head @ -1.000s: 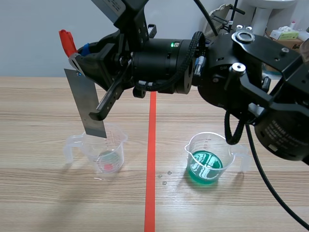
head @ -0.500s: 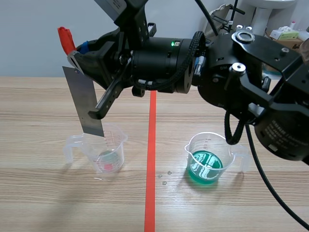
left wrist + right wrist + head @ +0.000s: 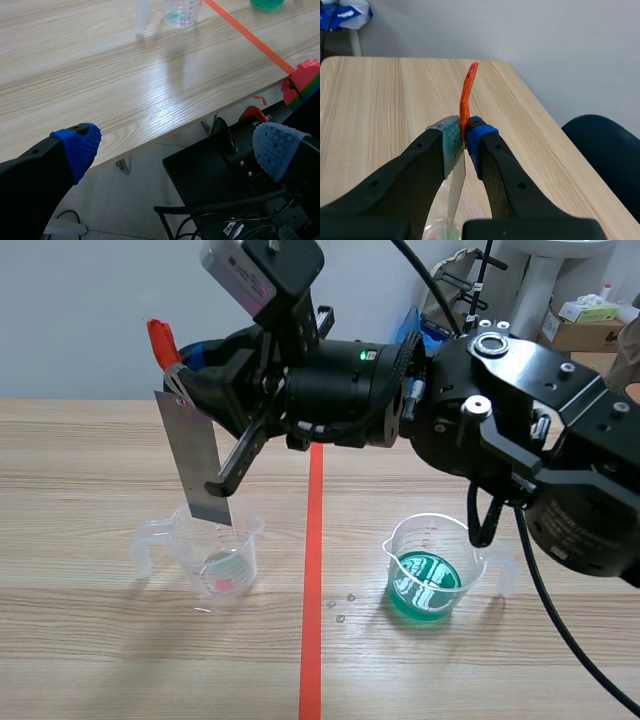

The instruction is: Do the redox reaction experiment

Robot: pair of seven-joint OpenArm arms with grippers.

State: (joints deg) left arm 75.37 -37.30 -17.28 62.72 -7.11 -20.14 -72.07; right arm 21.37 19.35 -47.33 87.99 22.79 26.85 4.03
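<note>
My right gripper [image 3: 186,380] comes in from the right, reaches across the red tape line, and is shut on the red-tipped top of a grey metal strip [image 3: 200,465]. The strip hangs tilted, its lower end at the rim of the left clear beaker [image 3: 222,565], which holds a little pale greenish liquid with a small pink-red spot at the bottom. In the right wrist view the gripper [image 3: 462,135] pinches the red tip [image 3: 467,97], and the strip [image 3: 455,192] drops below the pads. A second beaker [image 3: 430,575] with green liquid stands right of the line. My left gripper [image 3: 180,145] is open, off the table's near edge.
The left wrist view shows the table edge [image 3: 165,137], with the left beaker [image 3: 181,12] and the green one [image 3: 267,3] far ahead. Black equipment [image 3: 235,165] lies under the table. A few droplets [image 3: 340,605] sit near the tape line. Boxes [image 3: 585,320] stand behind at the right.
The right gripper and the strip drifted slightly left, then moved a little to the right. The strip's lower end stayed at the left beaker's rim.
</note>
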